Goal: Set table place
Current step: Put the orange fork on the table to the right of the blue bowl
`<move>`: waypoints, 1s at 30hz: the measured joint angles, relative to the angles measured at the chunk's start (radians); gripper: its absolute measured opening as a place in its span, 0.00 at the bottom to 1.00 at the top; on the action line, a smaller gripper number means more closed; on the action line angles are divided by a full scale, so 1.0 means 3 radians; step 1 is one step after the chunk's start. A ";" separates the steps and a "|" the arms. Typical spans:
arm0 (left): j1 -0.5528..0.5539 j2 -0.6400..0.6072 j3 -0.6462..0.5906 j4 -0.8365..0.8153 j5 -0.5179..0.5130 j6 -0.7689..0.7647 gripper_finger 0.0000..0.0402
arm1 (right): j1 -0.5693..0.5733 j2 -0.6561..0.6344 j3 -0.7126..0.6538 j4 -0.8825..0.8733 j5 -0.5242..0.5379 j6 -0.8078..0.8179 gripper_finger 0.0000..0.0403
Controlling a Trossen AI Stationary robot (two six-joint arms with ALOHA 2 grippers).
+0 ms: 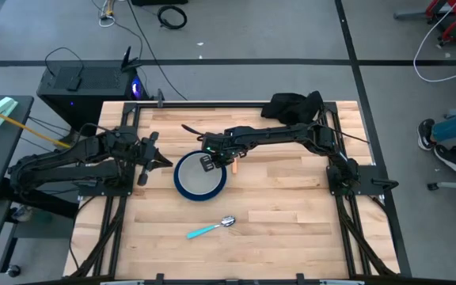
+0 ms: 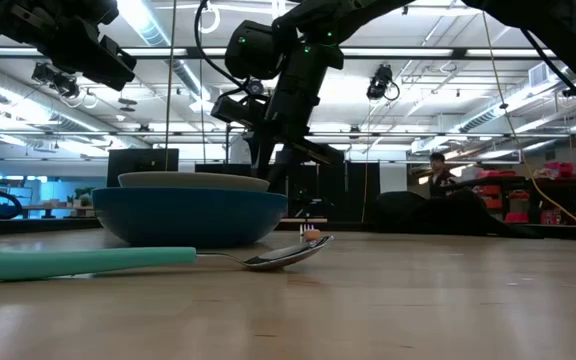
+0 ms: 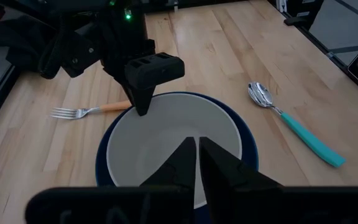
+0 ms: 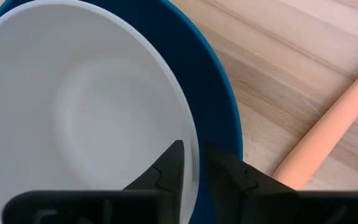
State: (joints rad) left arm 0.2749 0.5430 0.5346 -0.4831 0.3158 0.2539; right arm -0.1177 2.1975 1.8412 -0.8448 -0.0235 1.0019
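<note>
High view: right end effector (image 1: 209,164), fingers nearly together, straddles rim of bowl (image 1: 198,175) on plate (image 1: 182,188); next, probably grasp fork (image 3: 92,111).

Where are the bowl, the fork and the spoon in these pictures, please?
bowl (image 3: 166,140): left wrist view, on its pale inner floor.
fork (image 3: 64,113): left wrist view, on the metal tines.
spoon (image 1: 204,231): high view, on the teal handle.

Blue plate (image 3: 247,146), pale grey bowl (image 3: 166,143), orange-handled fork (image 3: 89,111), teal-handled spoon (image 3: 294,124).
</note>
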 joint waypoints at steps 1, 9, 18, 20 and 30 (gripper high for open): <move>0.0000 0.0000 0.0000 0.0000 0.0000 0.0001 0.08 | 0.0000 0.0000 0.0000 0.0000 0.0000 0.0002 0.20; -0.0001 -0.0001 0.0000 0.0000 0.0000 0.0001 0.08 | 0.0001 -0.0019 0.0000 -0.0015 0.0000 0.0003 0.25; -0.0001 -0.0002 0.0000 0.0001 0.0000 0.0000 0.07 | -0.0015 -0.0196 0.0003 -0.0150 0.0001 0.0005 0.25; -0.0001 0.0000 0.0000 0.0004 0.0000 0.0000 0.07 | -0.0014 -0.0231 0.0003 -0.0166 0.0000 0.0005 0.25; 0.0000 -0.0001 0.0000 0.0001 0.0000 0.0000 0.08 | -0.0007 -0.0593 0.0001 -0.0555 0.0064 -0.0184 0.25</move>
State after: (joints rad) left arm 0.2749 0.5426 0.5346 -0.4828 0.3157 0.2539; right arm -0.1199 2.0196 1.8416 -1.0112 -0.0043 0.9467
